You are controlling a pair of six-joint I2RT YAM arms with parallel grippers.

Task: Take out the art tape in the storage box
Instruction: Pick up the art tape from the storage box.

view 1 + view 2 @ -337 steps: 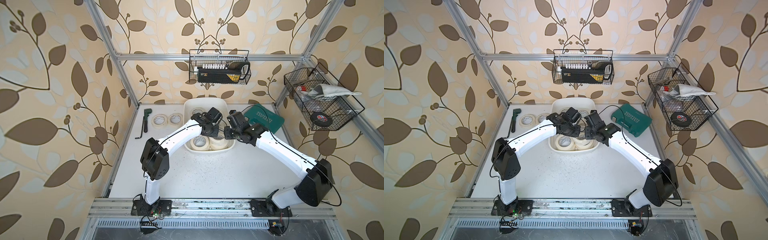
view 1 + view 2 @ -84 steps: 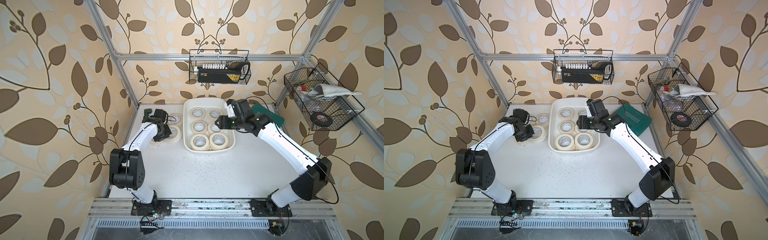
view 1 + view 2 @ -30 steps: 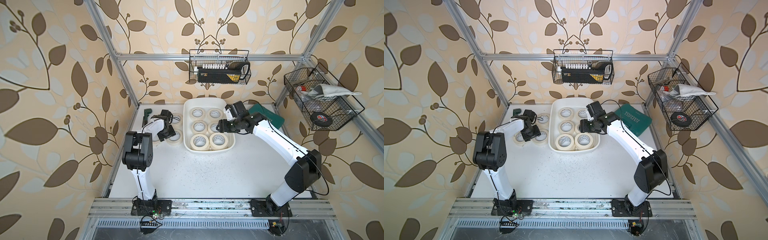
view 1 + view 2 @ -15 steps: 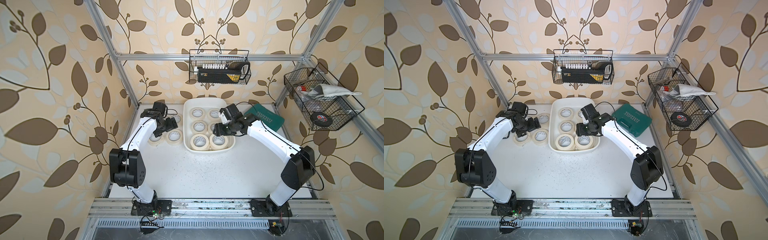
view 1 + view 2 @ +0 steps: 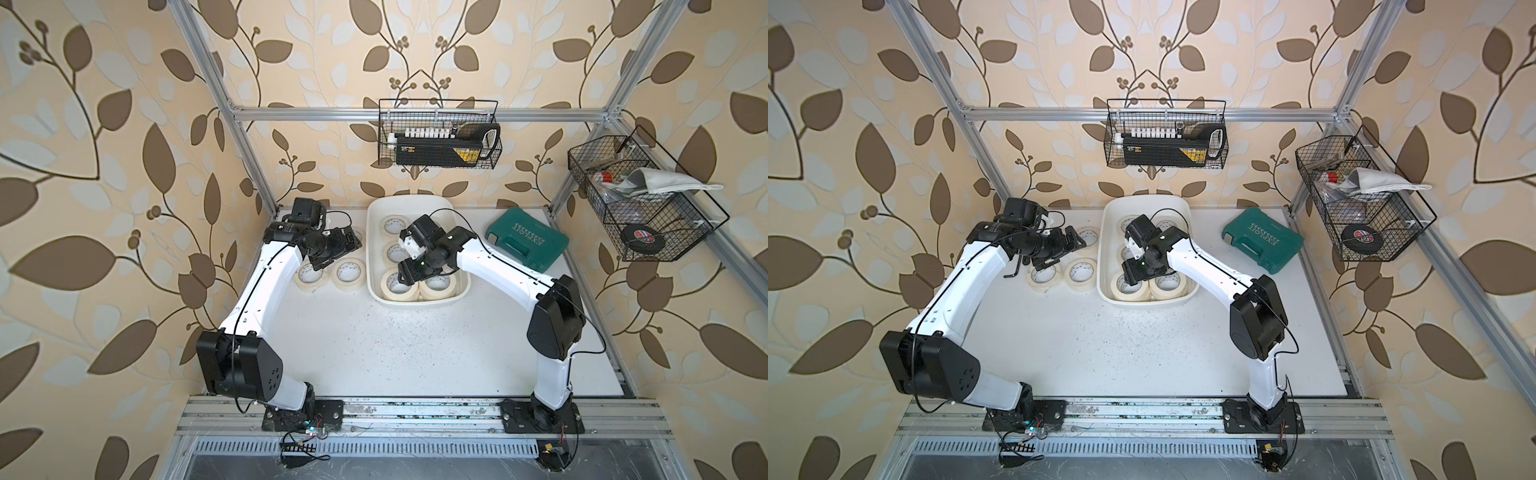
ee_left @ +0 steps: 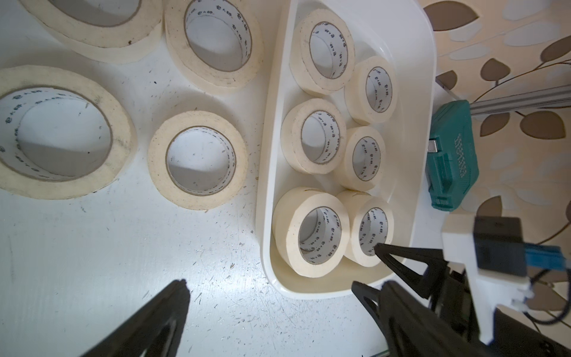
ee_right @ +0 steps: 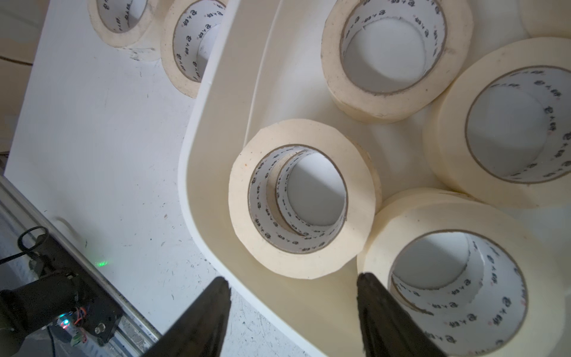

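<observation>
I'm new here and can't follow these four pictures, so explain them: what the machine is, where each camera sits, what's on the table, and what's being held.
These are two white robot arms, each ending in a two-fingered gripper. Both top views look down from overhead and show nearly the same scene. The other two pictures come from a camera on each arm's wrist.

On the white table sits a storage box holding cream art tape rolls. Four loose rolls lie on the table beside it. A teal case lies on the box's other side, and two wire baskets hang on the frame.

The left gripper is open and empty near the loose rolls. The right gripper is open above the box's near rolls, holding nothing.
</observation>
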